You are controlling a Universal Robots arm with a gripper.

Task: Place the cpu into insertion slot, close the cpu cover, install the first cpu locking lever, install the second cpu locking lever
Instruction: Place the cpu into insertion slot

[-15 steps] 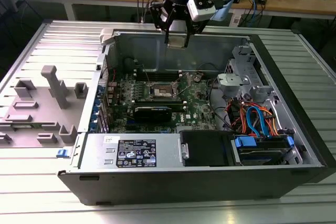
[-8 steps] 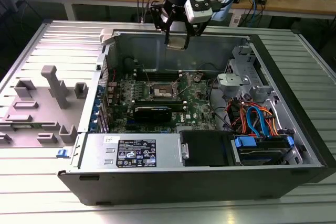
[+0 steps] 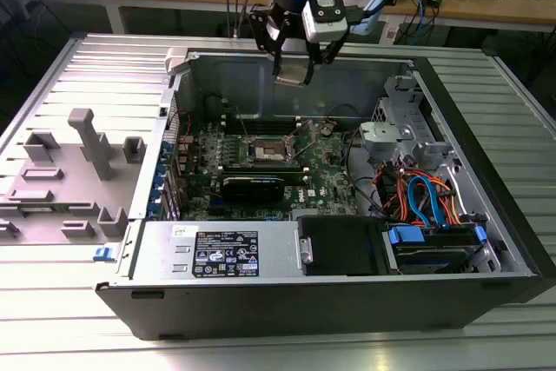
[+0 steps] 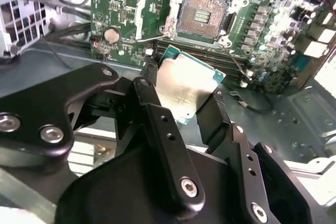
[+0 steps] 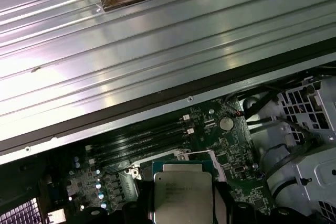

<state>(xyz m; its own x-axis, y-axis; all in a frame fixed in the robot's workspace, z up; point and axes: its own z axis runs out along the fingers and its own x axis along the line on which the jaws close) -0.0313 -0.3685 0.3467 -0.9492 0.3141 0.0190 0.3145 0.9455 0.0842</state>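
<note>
While aloft near one socket (image 4: 202, 15), one cpu (image 4: 181, 80) in one gripper (image 4: 184, 84)

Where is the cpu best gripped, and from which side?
Two opposite side edges, coming from the metal-top side, as the gripper holds the cpu now. It is a thin flat square, so the edges are parallel and the underside is left untouched.

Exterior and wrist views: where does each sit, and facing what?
Exterior view: off the arm, above, looking down into the open computer case; shows the gripper holding the cpu.
Second wrist view: at the wrist, looking along the black fingers toward the open socket.
First wrist view: at the wrist, looking past the cpu at the motherboard.
All three share the cpu.
</note>
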